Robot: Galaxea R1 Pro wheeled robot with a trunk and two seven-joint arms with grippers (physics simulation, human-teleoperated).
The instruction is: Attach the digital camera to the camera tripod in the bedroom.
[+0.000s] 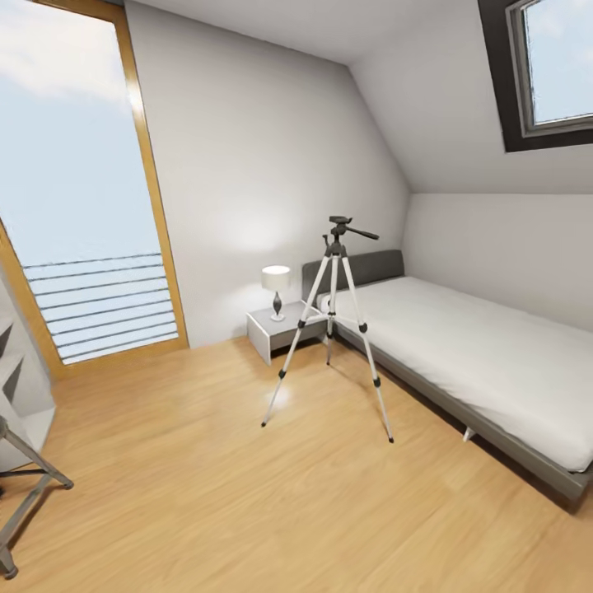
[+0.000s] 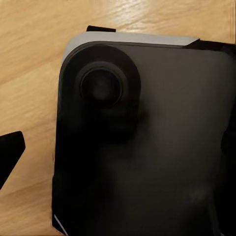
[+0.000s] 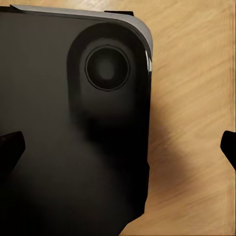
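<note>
The camera tripod (image 1: 338,235) stands on the light wood floor of the bedroom, between the bed's near corner and the nightstand. Its three silver-white legs are spread, and its black head carries a long pan handle pointing right. The digital camera is out of view. My left gripper (image 2: 118,147) hangs open above my own dark base (image 2: 147,147), with one black fingertip (image 2: 10,150) at the frame's edge. My right gripper (image 3: 118,147) is open too, its fingertips (image 3: 10,147) far apart over the base (image 3: 64,137) and the floor, with nothing between them.
A grey-framed white bed (image 1: 494,354) runs along the right wall under a skylight (image 1: 552,66). A grey nightstand (image 1: 276,333) with a small lamp (image 1: 276,284) sits beside it. A tall wood-framed window (image 1: 82,189) is at the left, with the legs of a grey metal stool (image 1: 25,478) below it. Open wood floor (image 1: 206,494) lies ahead.
</note>
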